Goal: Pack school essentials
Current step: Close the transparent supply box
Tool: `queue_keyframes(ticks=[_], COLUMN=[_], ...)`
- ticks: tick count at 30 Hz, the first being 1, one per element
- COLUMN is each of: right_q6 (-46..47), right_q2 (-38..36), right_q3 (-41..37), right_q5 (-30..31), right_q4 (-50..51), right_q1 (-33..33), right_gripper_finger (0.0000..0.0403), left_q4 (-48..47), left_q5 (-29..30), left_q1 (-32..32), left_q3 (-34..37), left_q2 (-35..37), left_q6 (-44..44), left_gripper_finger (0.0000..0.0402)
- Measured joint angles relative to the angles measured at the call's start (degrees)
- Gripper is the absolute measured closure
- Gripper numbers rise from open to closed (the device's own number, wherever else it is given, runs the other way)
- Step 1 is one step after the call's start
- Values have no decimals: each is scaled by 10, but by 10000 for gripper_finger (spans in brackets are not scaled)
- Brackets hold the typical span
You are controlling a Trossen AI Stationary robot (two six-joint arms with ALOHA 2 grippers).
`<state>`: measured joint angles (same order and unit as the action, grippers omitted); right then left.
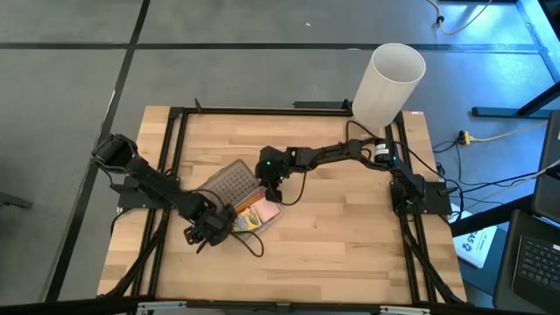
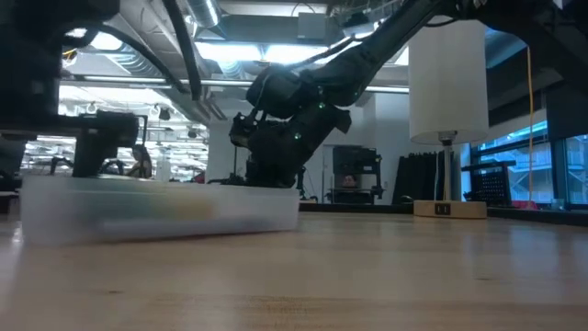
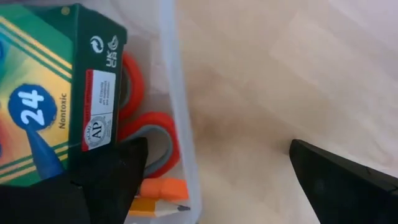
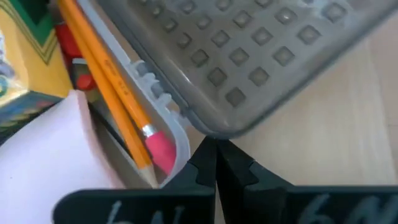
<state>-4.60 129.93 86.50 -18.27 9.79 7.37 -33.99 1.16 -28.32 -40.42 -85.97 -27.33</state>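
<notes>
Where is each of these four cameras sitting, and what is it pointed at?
High: above, looking down on the table, both arms, clear case.
Low: at table height, looking across at the case; right arm behind it.
Left wrist: open left gripper straddles the case wall by the crayon box.
Right wrist: shut right gripper, dimpled lid, pencils.
All show the case.

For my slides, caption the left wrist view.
Open left gripper straddles the clear case's wall, beside the crayon box and red-handled scissors.

crayon box [image 3: 43, 99] in case [image 1: 249, 213], scissors [image 3: 146, 127] beside
</notes>
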Motion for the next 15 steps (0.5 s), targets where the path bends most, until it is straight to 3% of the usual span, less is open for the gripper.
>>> queue_keyframes(ticks=[15], right_q6=[95], right_q2=[1], right_q3=[-2], right_q5=[-5], right_q4=[22], right_q1=[-19], right_gripper_finger=[400], left_q4=[-84], left_q5=[21], left_q1=[40], left_q3=[1], left_q2=[0], left_q6=[-5], left_gripper_finger=[13])
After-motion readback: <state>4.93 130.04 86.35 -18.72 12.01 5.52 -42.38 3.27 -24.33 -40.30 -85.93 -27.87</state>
